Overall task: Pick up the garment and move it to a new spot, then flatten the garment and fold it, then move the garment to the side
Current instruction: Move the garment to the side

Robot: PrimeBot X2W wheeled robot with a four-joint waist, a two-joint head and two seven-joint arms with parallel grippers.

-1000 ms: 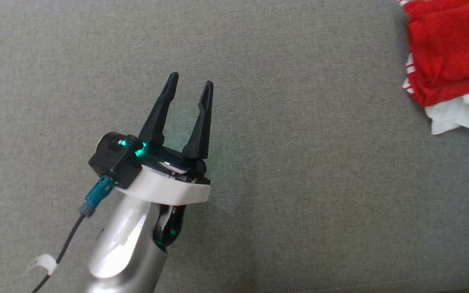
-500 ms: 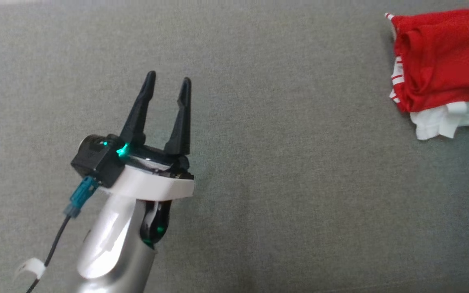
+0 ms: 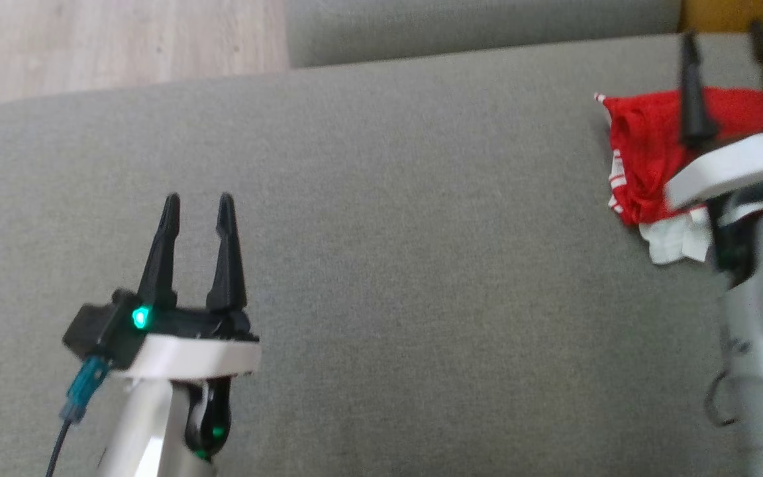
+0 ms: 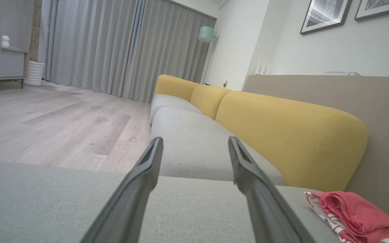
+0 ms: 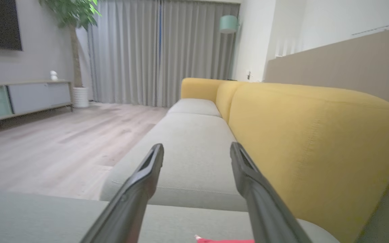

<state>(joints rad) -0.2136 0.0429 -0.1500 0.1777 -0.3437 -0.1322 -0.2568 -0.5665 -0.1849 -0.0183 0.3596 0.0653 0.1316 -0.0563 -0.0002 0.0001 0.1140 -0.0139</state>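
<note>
The garment [image 3: 646, 152] lies as a folded red bundle with white striped edges at the right end of the grey seat cushion [image 3: 388, 232]; the left wrist view shows the garment [image 4: 353, 216] at the lower right, and a red sliver of the garment [image 5: 225, 240] sits at the right wrist view's bottom edge. My right gripper [image 3: 726, 33] hovers over it, open and holding nothing, its wrist covering part of the cloth. My left gripper [image 3: 197, 199] stands open and empty at the lower left, far from the garment.
Yellow back cushions [image 4: 282, 135] run along the far side of the sofa. A second grey seat [image 5: 194, 135] continues beyond the one I work on. Wooden floor [image 3: 116, 40] lies past the cushion's rounded edge.
The camera has tilted up, so the whole scene has shifted down and the floor and sofa back have come into view. My right gripper has entered at the right above the garment.
</note>
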